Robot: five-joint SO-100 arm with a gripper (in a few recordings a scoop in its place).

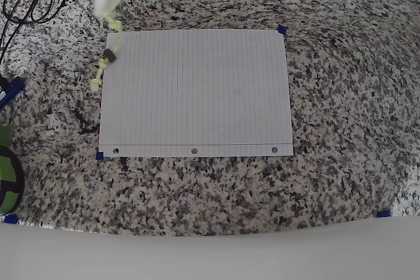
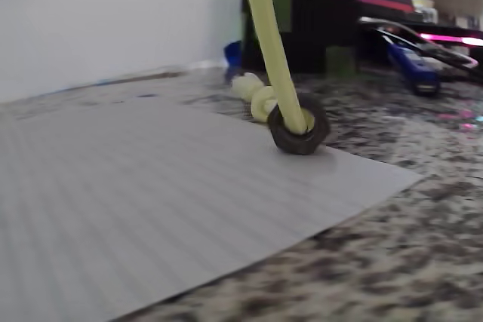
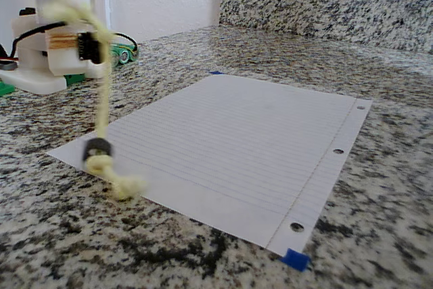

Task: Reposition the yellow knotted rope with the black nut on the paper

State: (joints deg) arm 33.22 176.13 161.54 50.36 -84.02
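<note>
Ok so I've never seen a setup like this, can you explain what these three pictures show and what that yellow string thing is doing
It is a small robot arm working on a granite counter. One camera looks straight down, one rides on the arm's wrist close to the surface, and one stands at the side. A white lined paper lies flat, marked with blue tape at its corners. The yellow knotted rope hangs from the arm, apparently held by the end effector, which is blurred here. The black nut, threaded on the rope, rests at the paper's edge, and the knotted end trails onto the counter.
</note>
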